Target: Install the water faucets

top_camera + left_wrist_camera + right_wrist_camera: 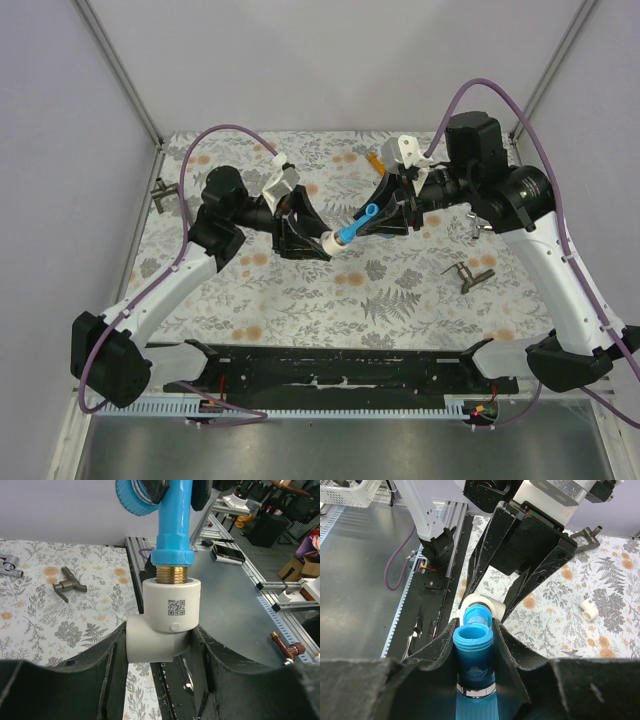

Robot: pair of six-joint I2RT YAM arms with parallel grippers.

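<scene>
Above the middle of the floral mat (300,290), the blue faucet (357,226) is held in the air between the two arms. Its brass thread (172,573) is entered into the mouth of a white elbow fitting (330,243), and a band of thread shows between the blue collar and the fitting's rim. The right gripper (366,222) pinches the faucet's body, with a finger pressed against each side. The left gripper (318,246) clamps the elbow fitting by its side branch, one finger on each flank, and the QR code (176,607) faces its camera. The two sets of fingertips stand very near each other, with only the joint between them.

The orange faucet (376,160) lies at the far edge of the mat, just beside the right wrist and partly hidden by it. A dark metal piece (468,272) lies on the mat to the right of the joint, well apart from it and near the right forearm. Another dark metal piece (163,190) sits at the mat's left edge, close to the left wall (60,200). A small white fitting (590,611) lies on the mat apart from both grippers.

A broad stretch of printed mat runs between the held pieces and the black rail (340,375) at the near edge. Grey walls close the mat on the left and right, and the right arm's upper joints stand near the right one.
</scene>
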